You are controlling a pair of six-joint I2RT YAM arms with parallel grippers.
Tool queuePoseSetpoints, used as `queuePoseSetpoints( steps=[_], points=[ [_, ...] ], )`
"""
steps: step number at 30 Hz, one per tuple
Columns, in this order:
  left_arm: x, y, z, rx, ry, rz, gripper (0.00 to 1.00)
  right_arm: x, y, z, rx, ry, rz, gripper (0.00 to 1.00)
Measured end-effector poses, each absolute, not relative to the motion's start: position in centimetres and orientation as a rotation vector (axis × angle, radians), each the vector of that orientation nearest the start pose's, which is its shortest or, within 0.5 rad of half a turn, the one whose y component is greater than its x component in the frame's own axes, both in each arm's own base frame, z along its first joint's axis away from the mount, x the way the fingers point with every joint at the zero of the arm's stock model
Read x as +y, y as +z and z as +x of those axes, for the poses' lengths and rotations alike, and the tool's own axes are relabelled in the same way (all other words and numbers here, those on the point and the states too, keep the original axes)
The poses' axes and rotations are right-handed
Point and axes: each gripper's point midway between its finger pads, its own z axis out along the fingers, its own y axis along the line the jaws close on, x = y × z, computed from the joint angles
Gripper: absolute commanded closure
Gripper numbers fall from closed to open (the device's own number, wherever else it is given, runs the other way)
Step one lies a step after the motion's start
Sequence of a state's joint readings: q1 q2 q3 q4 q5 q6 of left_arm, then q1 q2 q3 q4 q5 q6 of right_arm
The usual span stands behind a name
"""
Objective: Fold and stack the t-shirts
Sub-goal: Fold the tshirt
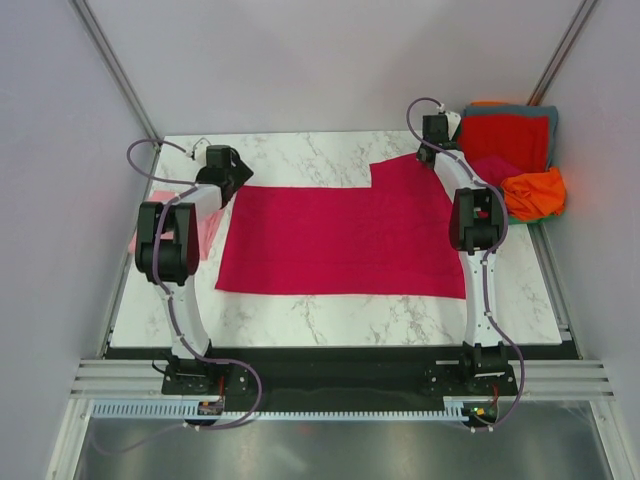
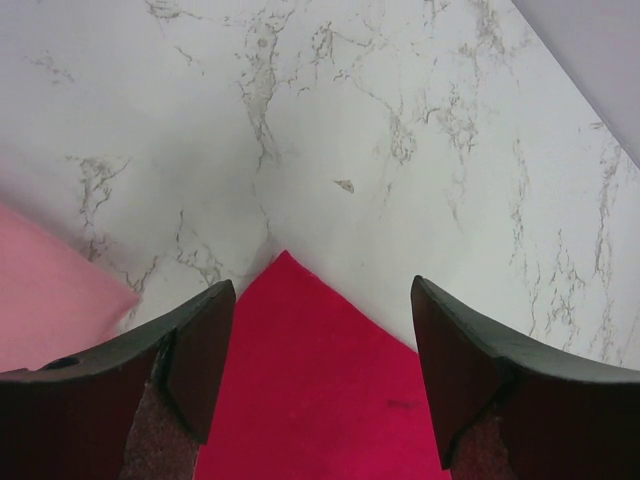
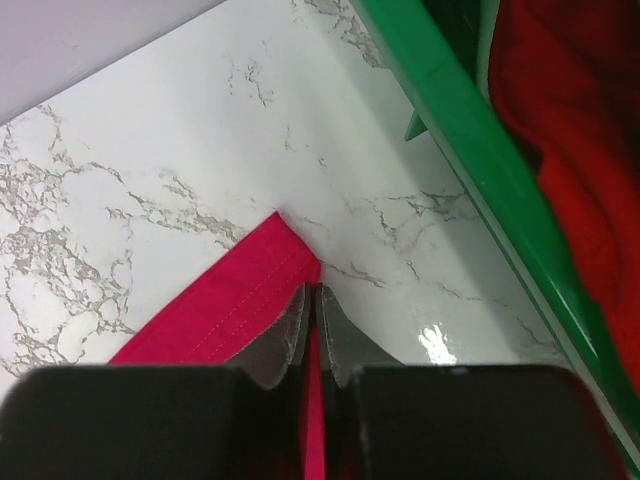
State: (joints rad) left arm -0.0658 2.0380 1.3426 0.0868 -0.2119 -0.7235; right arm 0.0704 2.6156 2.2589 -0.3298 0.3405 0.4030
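Your marble table [image 1: 330, 320] shows bare stone along the top and bottom of the overhead frame, so there is room to sweep. The crimson t-shirt [image 1: 340, 235] lies spread flat across the centre, already folded in half lengthwise; I judge more folds are to come. At upper right, the green bin [image 3: 470, 130] holds a heap of red and orange shirts [image 1: 505, 140], waiting. One light pink shirt [image 1: 207, 238] sits folded at the left edge, so most work remains. Your right gripper [image 3: 312, 300] is clenched on the crimson sleeve hem, near the bin wall. Your left gripper [image 2: 320, 300] is released, jaws wide, straddling the shirt's upper-left corner.
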Motion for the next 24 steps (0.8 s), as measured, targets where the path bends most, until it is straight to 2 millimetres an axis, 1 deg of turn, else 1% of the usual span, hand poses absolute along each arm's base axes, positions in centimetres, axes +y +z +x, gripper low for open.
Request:
queuePoseSetpoints(
  steps=[1,2,5,7,13,15,17,19,20,24],
  points=[
    [-2.5,6.7,55.6,2.019,-0.218,-0.818,0.25,0.4,3.2,66.5,2.147,-0.124,0.543,0.94],
    [-2.5,6.5,56.0,2.024,-0.214,-0.82,0.29,0.4,3.1,66.5,2.147,-0.124,0.543,0.94],
    [-2.5,5.9,56.9,2.05,-0.201,-0.824,0.34,0.4,3.0,66.5,2.144,-0.123,0.546,0.96],
    [-2.5,5.3,57.1,2.074,-0.191,-0.828,0.37,0.4,3.0,66.6,2.138,-0.121,0.547,0.98],
    [-2.6,4.5,56.7,2.132,-0.167,-0.839,0.39,0.4,3.1,66.7,2.128,-0.114,0.552,0.99],
    [-2.6,4.3,56.8,2.146,-0.163,-0.841,0.39,0.4,3.0,66.6,2.124,-0.111,0.555,1.0],
    [-2.7,4.1,57.2,2.16,-0.162,-0.842,0.43,0.4,3.0,66.6,2.121,-0.109,0.558,1.0],
    [-2.7,3.6,57.5,2.18,-0.154,-0.847,0.43,0.4,3.0,66.6,2.118,-0.107,0.56,1.0],
    [-2.7,3.5,57.6,2.184,-0.151,-0.847,0.45,0.4,3.1,66.5,2.116,-0.105,0.563,1.0],
    [-2.9,3.7,58.2,2.198,-0.154,-0.847,0.49,0.4,3.1,66.4,2.114,-0.102,0.567,1.0]
  ],
)
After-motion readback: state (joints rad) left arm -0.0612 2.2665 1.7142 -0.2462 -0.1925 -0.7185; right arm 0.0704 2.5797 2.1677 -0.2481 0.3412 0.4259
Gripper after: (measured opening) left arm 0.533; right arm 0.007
